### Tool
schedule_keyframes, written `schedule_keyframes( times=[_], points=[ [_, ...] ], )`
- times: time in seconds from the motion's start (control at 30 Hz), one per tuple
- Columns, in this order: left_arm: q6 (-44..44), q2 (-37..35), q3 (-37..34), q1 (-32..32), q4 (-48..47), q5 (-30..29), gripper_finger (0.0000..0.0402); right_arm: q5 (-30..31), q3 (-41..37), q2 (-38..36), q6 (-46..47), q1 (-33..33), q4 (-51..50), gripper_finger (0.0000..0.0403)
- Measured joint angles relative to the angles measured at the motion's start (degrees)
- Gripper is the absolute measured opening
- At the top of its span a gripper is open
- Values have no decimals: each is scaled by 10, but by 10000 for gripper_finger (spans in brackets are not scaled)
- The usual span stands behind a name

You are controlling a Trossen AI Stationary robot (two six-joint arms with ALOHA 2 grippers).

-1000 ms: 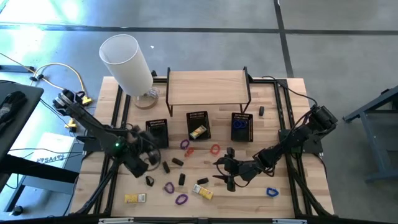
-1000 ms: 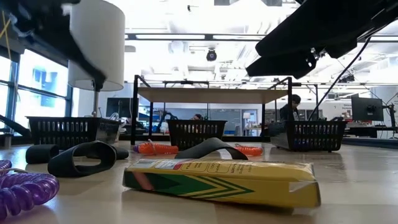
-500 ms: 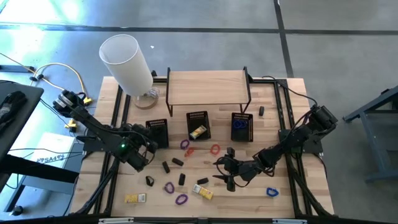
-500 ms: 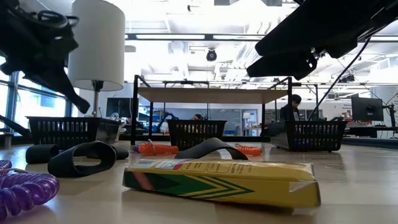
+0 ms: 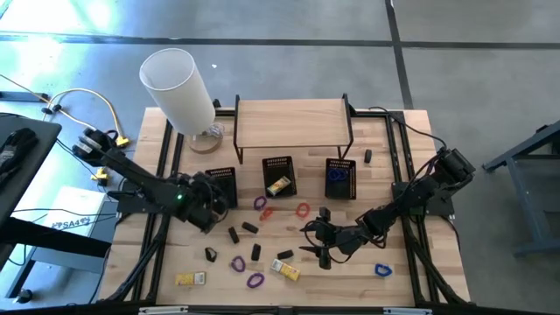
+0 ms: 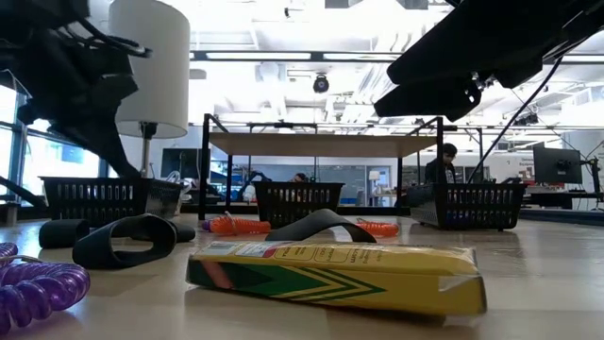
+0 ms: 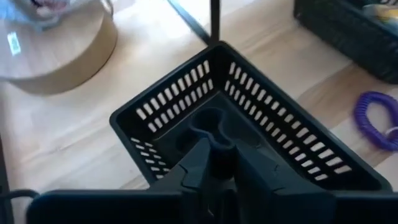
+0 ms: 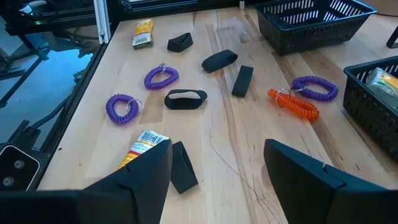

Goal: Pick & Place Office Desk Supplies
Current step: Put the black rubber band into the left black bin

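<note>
Left wrist view: left tool (image 7: 219, 163) is pressed together on a small black clip (image 7: 208, 127), hanging directly over the left black basket (image 7: 163, 102), so release should be straight down; high view: right tool (image 5: 320, 242), fingers spread, waits mid-counter (image 5: 411, 262) w/ loose supplies, e.g. yellow box (image 5: 284, 269), nearby.

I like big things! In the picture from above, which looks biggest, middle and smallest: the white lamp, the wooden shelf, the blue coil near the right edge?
1. Wooden shelf, biggest.
2. White lamp, a bit smaller.
3. Blue coil, tiny.
The lamp's top is nearer the camera, so the first two are unsure.
</note>
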Motion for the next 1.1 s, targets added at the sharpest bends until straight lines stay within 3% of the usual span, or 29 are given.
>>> schedule_keyframes(
  times=[0.2, 0.47, 0.63, 0.83, 0.97, 1.1],
  points=[
    [18, 0, 0, 19, 27, 13, 121, 0, 0, 0, 0, 0, -3, 243],
    [188, -11, 55, 15, 28, 47, 148, 0, 0, 0, 0, 0, -4, 243],
    [276, -21, 107, -9, 33, 160, 148, 0, 0, 0, 0, 0, -4, 243],
    [279, -18, 113, -66, 41, 308, 149, 0, 0, 0, -2, 0, -7, 243],
    [311, -13, 113, -110, 40, 355, 149, 0, 0, 0, -2, 0, -7, 243],
    [349, -4, 109, -166, 38, 359, 149, 0, 0, 0, 0, 0, -7, 243]
  ],
)
